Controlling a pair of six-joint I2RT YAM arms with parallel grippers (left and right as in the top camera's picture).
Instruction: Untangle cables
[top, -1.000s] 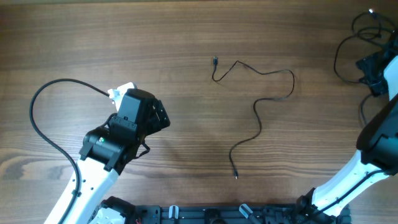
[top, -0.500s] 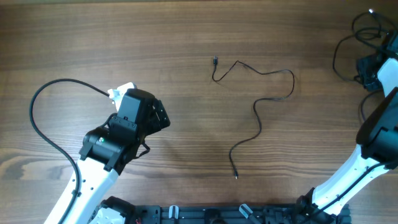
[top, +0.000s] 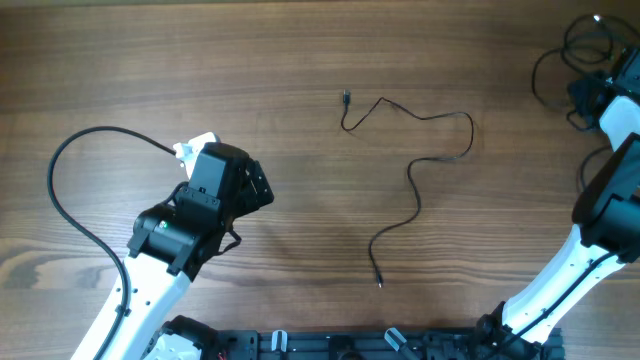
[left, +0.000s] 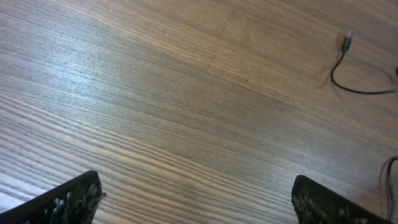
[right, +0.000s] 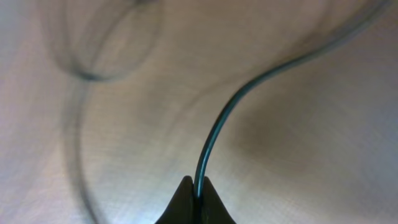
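One thin dark cable (top: 471, 135) lies loose in a winding line mid-table, its small plug (left: 347, 40) also showing at the top right of the left wrist view. More thin cables (top: 535, 80) loop in a bundle at the far right edge. My right gripper (top: 580, 98) sits in that bundle, shut (right: 196, 186) on a dark green cable (right: 214, 137) that rises from between the fingertips and curves right. Blurred loops lie behind it. My left gripper (top: 255, 185) hovers high over bare wood at the left, jaws wide open (left: 196, 202) and holding nothing.
A thick black arm cable (top: 70, 190) arcs over the table at the left. The wooden table (top: 300, 60) carries nothing else. The arm bases and a black rail (top: 340, 345) line the near edge.
My right gripper has closed on the thin green cable and shifted slightly toward the far edge, pulling the loops with it. The left arm and the middle cable have not moved.
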